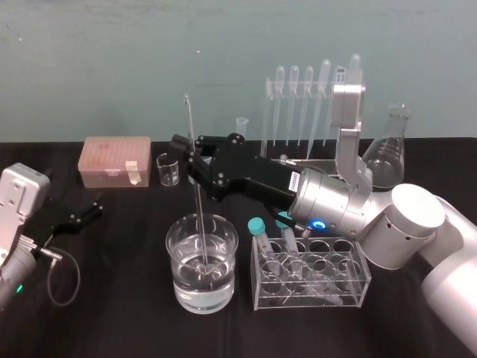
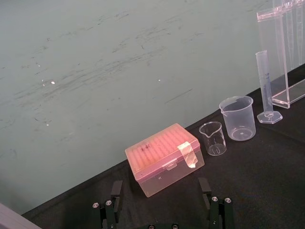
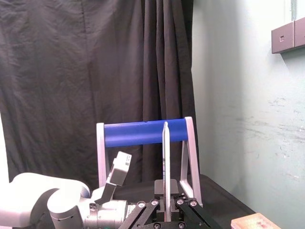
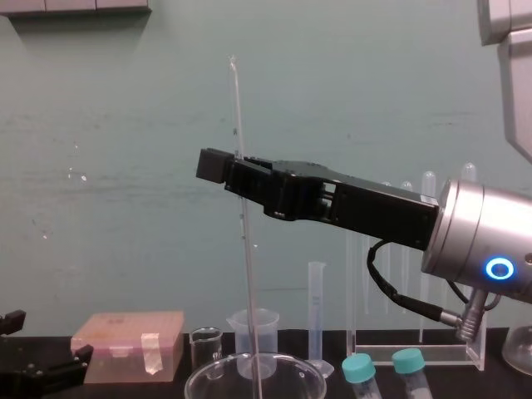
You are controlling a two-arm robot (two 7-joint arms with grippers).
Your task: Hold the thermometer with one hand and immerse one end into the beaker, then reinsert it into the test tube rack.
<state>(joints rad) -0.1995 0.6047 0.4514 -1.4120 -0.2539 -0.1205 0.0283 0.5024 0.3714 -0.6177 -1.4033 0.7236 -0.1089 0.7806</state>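
One end of the thermometer (image 1: pixel 199 212) sits in the beaker (image 1: pixel 173 257), right claw (image 1: pixel 195 158) clamped on it above; we should lift straight up, keeping it vertical; left claw (image 1: pixel 83 214) open, left of the beaker.

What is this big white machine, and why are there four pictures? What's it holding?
It is a robot with two arms ending in grippers. One camera looks down from its head, one looks across from its chest, and one rides on each wrist. The right gripper is shut on the thermometer, a long glass stick, whose lower end dips into the beaker of clear liquid. The left gripper is open, off to the left. Behind stand a stand of droppers and a pink box.
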